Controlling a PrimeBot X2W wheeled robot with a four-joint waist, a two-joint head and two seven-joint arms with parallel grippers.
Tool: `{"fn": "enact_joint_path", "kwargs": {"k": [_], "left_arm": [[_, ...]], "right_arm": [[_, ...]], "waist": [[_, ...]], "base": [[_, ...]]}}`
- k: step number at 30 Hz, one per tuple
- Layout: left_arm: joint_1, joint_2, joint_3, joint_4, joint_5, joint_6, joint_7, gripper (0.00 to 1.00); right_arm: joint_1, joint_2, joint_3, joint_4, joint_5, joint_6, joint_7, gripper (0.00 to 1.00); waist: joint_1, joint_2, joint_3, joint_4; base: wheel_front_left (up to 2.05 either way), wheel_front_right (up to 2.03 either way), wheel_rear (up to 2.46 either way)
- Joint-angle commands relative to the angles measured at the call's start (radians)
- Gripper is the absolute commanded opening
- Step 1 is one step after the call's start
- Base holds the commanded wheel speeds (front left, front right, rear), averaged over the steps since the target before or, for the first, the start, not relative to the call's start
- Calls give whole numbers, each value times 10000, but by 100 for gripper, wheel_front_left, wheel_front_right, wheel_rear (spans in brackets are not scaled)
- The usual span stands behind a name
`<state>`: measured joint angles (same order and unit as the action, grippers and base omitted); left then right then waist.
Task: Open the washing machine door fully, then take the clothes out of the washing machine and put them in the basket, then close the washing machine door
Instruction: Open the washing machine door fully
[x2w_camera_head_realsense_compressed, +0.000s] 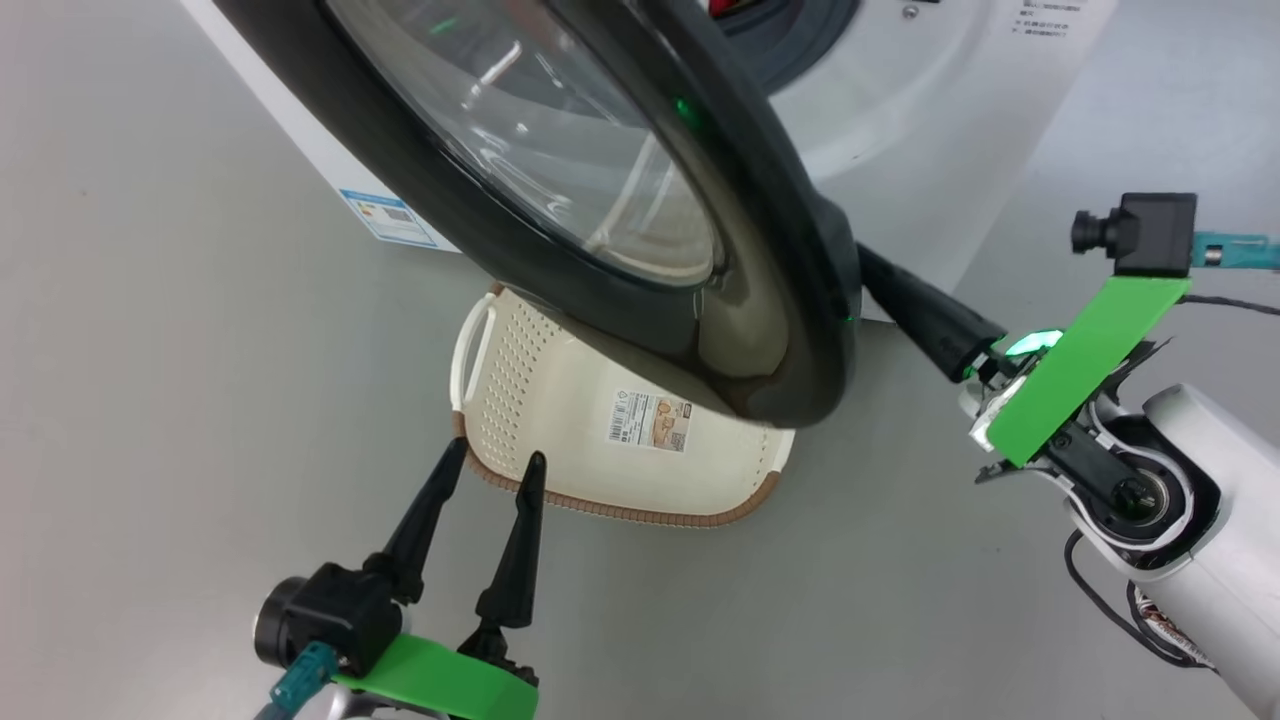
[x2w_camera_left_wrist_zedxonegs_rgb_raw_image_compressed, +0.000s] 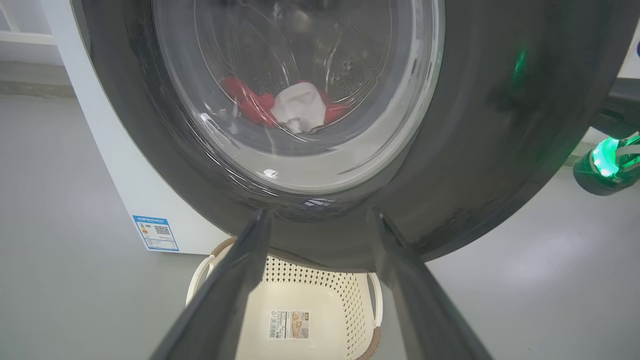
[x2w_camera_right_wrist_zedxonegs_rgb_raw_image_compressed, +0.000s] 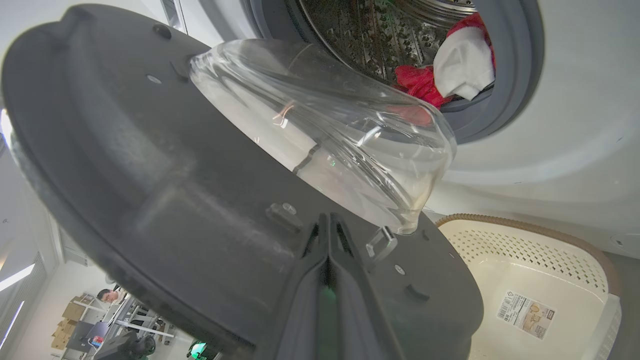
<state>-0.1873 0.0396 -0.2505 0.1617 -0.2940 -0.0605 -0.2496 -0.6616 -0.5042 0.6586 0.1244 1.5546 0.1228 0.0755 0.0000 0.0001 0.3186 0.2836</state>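
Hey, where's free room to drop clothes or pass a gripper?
The basket is bare inside apart from its label, but the washing machine door overhangs its far end. Open floor lies to the basket's left. Crowded by the door's inner face, where the right gripper sits.

Glossy black plastic on the door (x2w_camera_head_realsense_compressed: 800, 300), with smooth clear glass (x2w_camera_head_realsense_compressed: 540, 140) at its centre and a matt dark inner face. Shiny perforated steel in the drum (x2w_camera_right_wrist_zedxonegs_rgb_raw_image_compressed: 370, 35), dull grey rubber seal (x2w_camera_right_wrist_zedxonegs_rgb_raw_image_compressed: 522, 60), smooth white washer (x2w_camera_head_realsense_compressed: 940, 110) front, soft red and white clothes (x2w_camera_right_wrist_zedxonegs_rgb_raw_image_compressed: 462, 65). Cream perforated plastic basket (x2w_camera_head_realsense_compressed: 520, 390) with a brown woven-look rim (x2w_camera_head_realsense_compressed: 620, 510) and a paper label (x2w_camera_head_realsense_compressed: 650, 420), on a smooth matt grey floor (x2w_camera_head_realsense_compressed: 150, 450).
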Motion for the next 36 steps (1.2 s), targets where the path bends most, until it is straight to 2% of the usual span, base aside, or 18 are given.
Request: {"fn": "enact_joint_path", "kwargs": {"k": [1, 9, 24, 36], "left_arm": [[16, 106, 285, -290, -88, 91, -122, 100], [246, 106, 174, -308, -171, 164, -122, 100], [589, 106, -74, -242, -479, 350, -122, 100], [919, 106, -230, -288, -622, 558, -122, 100]], "right_arm": [[224, 87, 166, -411, 78, 79, 111, 0], [586, 133, 461, -628, 381, 79, 690, 0], [924, 354, 882, -742, 202, 79, 994, 0], [1115, 681, 1238, -638, 273, 79, 1382, 0]], "waist": [[0, -1, -106, 105], [0, -1, -385, 459], [0, -1, -757, 1482], [0, -1, -1159, 2592]], "base": [[0, 0, 0], [0, 0, 0], [0, 0, 0], [0, 0, 0]]}}
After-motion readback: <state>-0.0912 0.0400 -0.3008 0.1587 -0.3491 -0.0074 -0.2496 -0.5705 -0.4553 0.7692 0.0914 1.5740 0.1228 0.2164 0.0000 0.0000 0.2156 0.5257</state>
